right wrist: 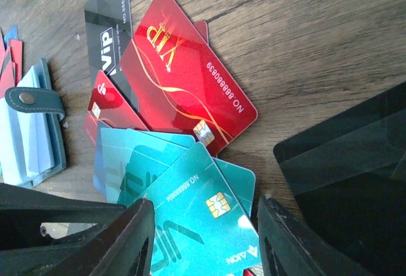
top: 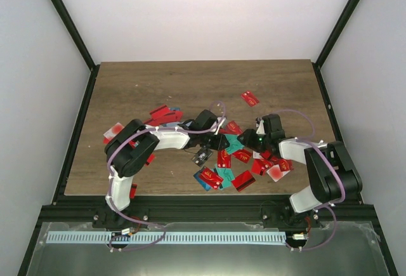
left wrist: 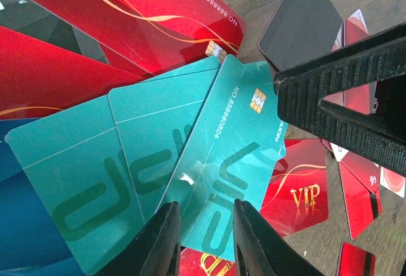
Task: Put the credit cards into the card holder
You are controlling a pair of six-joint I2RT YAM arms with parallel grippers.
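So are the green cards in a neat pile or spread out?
Spread out. The green cards overlap like a fan, each face partly showing.

Left hand [left wrist: 204, 228] slightly agape (right hand [right wrist: 206, 238] wider)

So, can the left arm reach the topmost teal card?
Probably yes: the left end effector straddles the edge of the topmost teal card; nothing lies on it, though the right end effector crowds one corner.

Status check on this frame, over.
Left tool narrow over teal card, grip unclear. Right tool open astride same card. Card holder aside, not held. Other teal cards fanned underneath.
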